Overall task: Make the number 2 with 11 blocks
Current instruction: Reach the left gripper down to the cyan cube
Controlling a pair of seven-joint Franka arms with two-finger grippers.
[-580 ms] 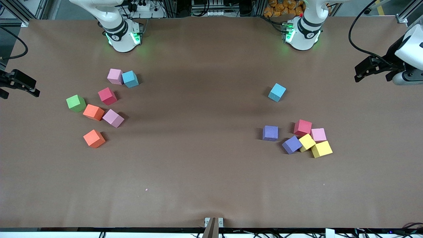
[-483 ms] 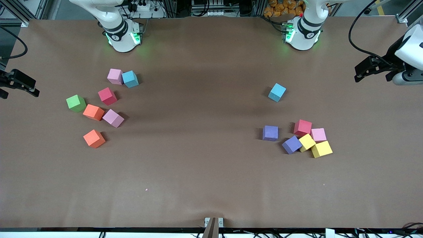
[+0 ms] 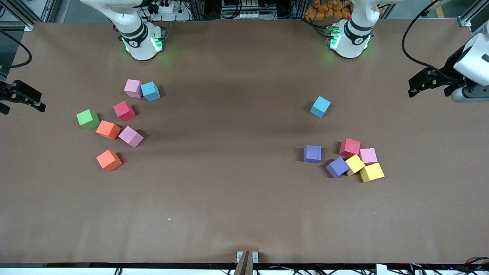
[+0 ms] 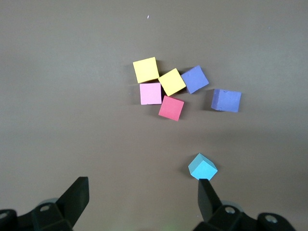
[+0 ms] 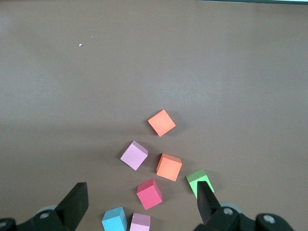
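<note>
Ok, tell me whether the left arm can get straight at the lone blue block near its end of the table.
Probably yes. The blue block sits apart from the other blocks with bare table around it, and the left gripper, open and empty, hangs over that end of the table with nothing between them.

Left gripper [image 3: 414, 84]: its arm is running off the front view's edge at the left arm's end of the table; in the left wrist view only 2 dark fingertips [image 4: 77, 197] are showing, the rest being cut by the frame.
Right gripper [image 3: 36, 105]: it is sitting half out of the front view at the right arm's end, its fingers not showing in full there.
Green block [image 5: 199, 182]: one corner is being covered by a fingertip in the right wrist view.
Pink block [image 5: 140, 222]: it is being cropped by the right wrist view's edge.
Blue block [image 5: 114, 220]: it is also being clipped by that edge.
</note>
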